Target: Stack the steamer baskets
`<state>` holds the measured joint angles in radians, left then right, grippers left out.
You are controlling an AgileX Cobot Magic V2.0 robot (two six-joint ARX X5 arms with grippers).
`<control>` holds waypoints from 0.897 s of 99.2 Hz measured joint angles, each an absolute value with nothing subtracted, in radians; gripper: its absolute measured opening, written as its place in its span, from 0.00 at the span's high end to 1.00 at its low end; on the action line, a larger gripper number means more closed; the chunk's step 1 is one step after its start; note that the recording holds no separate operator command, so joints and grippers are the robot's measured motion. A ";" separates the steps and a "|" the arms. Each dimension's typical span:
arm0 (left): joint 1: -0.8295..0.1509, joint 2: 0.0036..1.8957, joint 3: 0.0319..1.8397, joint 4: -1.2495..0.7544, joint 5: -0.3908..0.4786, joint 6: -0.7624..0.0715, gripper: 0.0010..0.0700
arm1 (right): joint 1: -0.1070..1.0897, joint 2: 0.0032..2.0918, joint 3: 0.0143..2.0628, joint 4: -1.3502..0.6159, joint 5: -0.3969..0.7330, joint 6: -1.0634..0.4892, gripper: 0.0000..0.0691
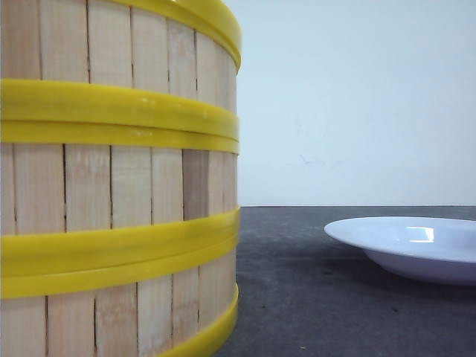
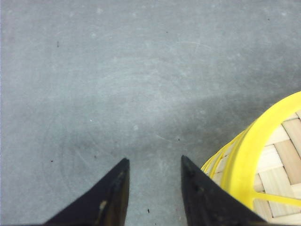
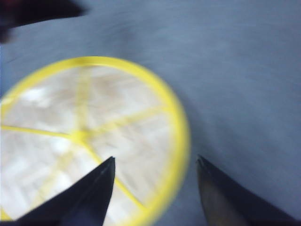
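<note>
Steamer baskets (image 1: pixel 119 186) fill the left of the front view, stacked at least three high and close to the camera, their yellow rims meeting in thick bands; a white plate (image 1: pixel 416 245) sits apart to the right on the dark table (image 1: pixel 297 297), and neither arm shows here. In the left wrist view the left gripper (image 2: pixel 154 188) hangs over bare table with its fingers spread and nothing between them, the top rim of a basket (image 2: pixel 244 165) just beside one finger. The right wrist view is blurred: the right gripper (image 3: pixel 155 188) is open and empty above the top basket, whose yellow rim and cross-spokes (image 3: pixel 89 136) lie below, one finger over the inside and the other outside the rim. I judge the stacking done or nearly so. The next move, if any, calls for lifting clear without knocking the stack.
</note>
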<state>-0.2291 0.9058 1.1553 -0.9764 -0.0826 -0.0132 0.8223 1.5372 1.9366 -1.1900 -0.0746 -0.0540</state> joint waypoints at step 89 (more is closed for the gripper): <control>-0.194 0.645 0.892 -0.992 0.006 -0.068 0.73 | 0.142 0.662 0.927 -1.130 -0.079 0.080 0.52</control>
